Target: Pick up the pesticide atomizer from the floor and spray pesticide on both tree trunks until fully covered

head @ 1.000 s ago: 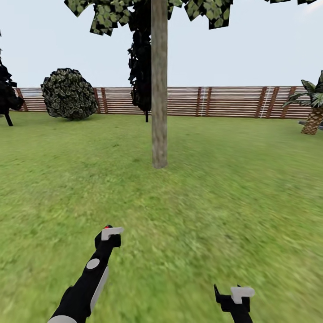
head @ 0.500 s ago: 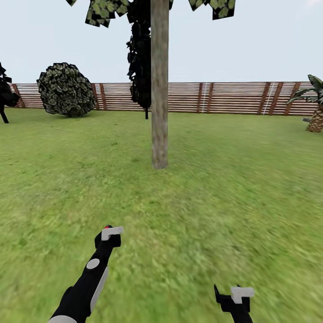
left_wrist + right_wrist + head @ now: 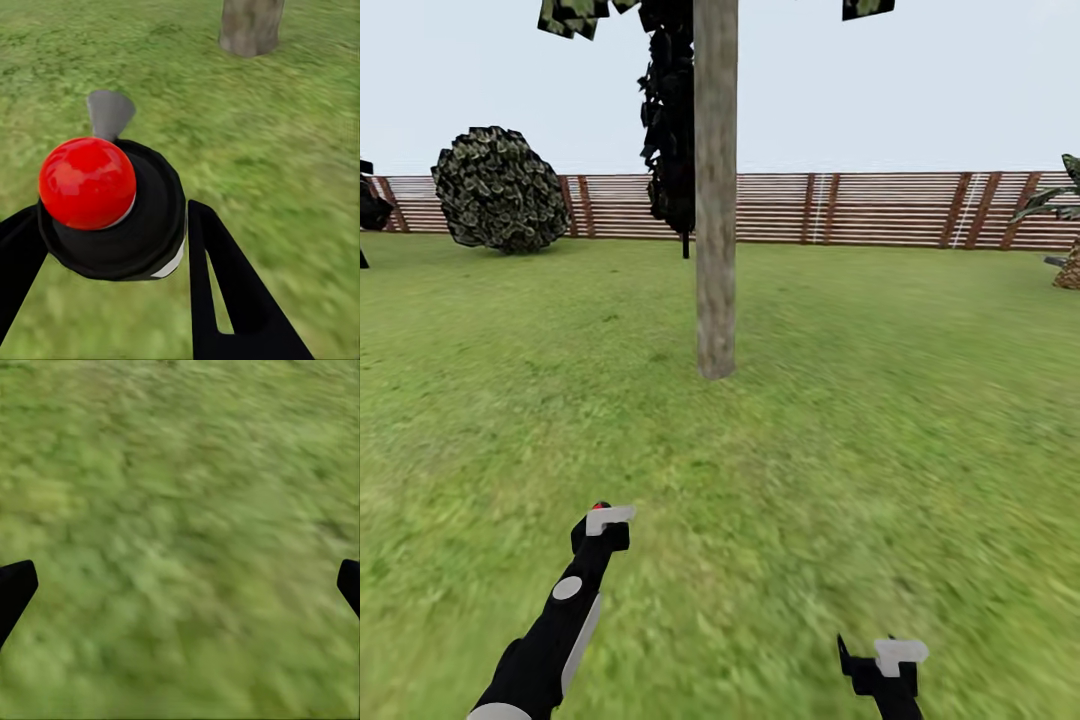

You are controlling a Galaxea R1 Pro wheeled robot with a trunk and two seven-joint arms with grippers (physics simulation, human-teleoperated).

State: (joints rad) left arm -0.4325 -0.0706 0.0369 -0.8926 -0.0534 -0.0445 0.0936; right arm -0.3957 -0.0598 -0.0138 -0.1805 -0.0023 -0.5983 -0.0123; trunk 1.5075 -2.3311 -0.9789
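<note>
Between the left jaws, a black atomizer (image 3: 112, 217), seemingly round, red-capped

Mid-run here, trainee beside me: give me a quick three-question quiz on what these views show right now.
1. True or false: the left gripper is shut on the atomizer, a black body with a red ball top.
2. Multiple choice: the tree trunk stands (A) straight ahead on the lawn, apart from both grippers, (B) touching the right gripper, (C) behind the fence.
3. Fill in: the right wrist view shows the right gripper's fingertips wide apart over bare ____.

Key: 1 true; 2 A; 3 grass.
</note>
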